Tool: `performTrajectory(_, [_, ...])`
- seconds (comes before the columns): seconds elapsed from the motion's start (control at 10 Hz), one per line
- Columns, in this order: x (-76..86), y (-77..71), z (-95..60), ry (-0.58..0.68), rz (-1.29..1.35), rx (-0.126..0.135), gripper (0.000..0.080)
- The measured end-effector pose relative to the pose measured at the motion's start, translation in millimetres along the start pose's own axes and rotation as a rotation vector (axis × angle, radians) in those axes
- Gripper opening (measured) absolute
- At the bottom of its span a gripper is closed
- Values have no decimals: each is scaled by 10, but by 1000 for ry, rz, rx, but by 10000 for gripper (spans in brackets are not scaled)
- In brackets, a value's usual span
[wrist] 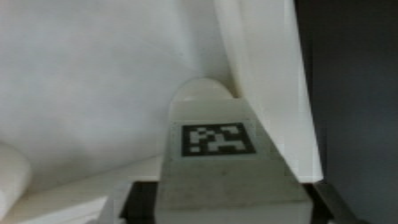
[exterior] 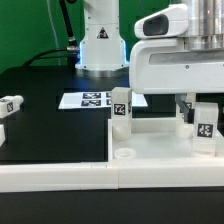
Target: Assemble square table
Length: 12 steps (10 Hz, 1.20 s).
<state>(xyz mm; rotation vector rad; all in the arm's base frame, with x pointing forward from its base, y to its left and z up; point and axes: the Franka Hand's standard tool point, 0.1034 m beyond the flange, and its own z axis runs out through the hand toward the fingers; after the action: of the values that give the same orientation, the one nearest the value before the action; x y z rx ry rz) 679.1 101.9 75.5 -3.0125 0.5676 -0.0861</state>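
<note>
a: where's the leg (exterior: 205,125)?
b: upright at the tabletop's (exterior: 60,168) near corner, the exterior view's right, with the claw (exterior: 198,108) closed on its two sides
a: how will it handle?
b: probably light, stiff, slick plastic; grip the flat sides squarely

White square table top (exterior: 160,145), white leg (wrist: 214,185) with black-white tag (wrist: 217,139), black table (exterior: 45,125), green backdrop (exterior: 30,30).
</note>
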Motion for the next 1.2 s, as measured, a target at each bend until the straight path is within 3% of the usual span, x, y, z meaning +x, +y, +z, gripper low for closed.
performTrajectory(0.5, [-25, -10, 18, -12, 841, 21, 288])
performTrajectory(1.1, [-24, -6, 24, -38, 1226, 38, 288])
performTrajectory(1.2, [-15, 9, 31, -60, 1352, 52, 288])
